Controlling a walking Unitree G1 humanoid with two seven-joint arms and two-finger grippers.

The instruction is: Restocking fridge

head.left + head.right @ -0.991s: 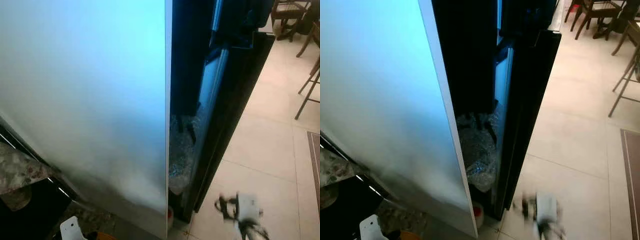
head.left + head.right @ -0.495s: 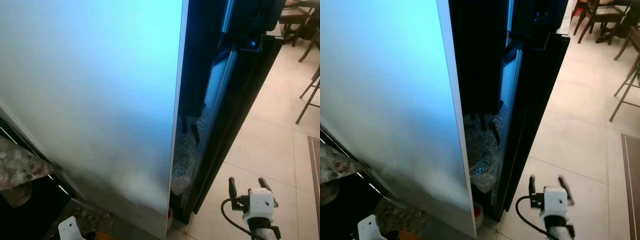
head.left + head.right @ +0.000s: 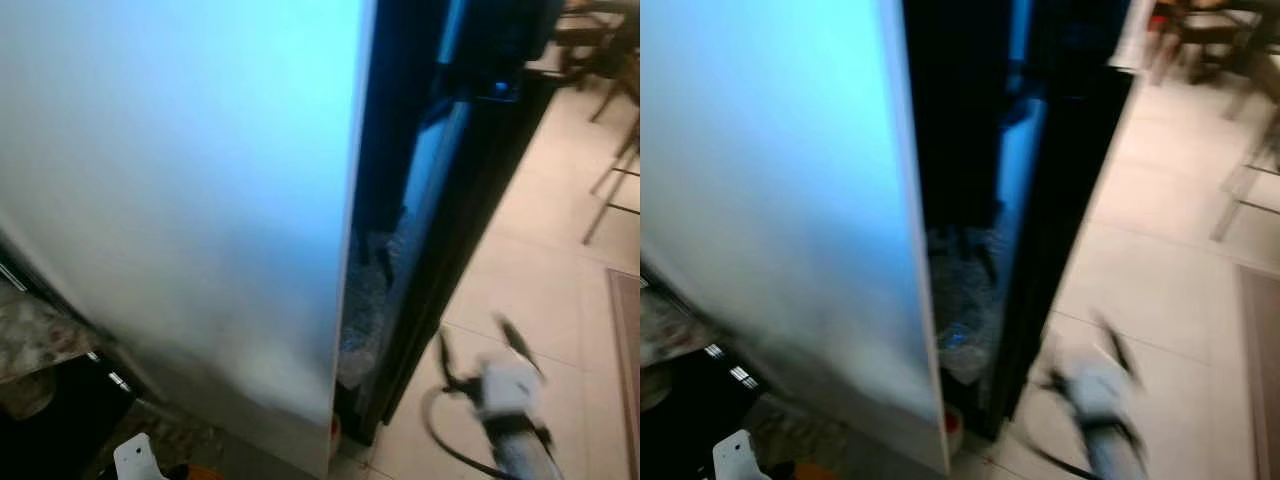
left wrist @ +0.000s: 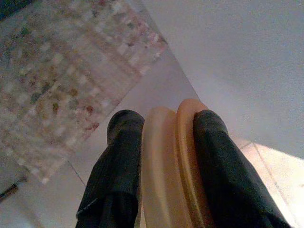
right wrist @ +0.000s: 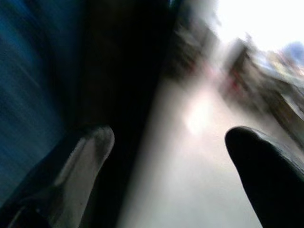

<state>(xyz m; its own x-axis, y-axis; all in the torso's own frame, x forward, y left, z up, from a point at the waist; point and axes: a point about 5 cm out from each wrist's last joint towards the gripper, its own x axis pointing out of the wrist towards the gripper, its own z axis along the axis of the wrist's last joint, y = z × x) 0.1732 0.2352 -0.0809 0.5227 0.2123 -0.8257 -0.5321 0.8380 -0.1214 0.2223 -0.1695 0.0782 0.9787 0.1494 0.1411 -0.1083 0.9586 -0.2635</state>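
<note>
A big fridge door fills the left and middle of the frame. It glows pale blue and stands open. To its right is a dark gap into the fridge, and a crinkly clear bag sits low down in that gap. A second, black door runs down beside it.

The right hand is at the lower right of the frame, over the pale floor tiles, near the black door. It looks blurry. Its two black fingers are spread wide with nothing between them.

The left hand is pinched on a thin orange thing with a round edge, over a speckled stone surface.

Wooden chairs stand at the upper right.
</note>
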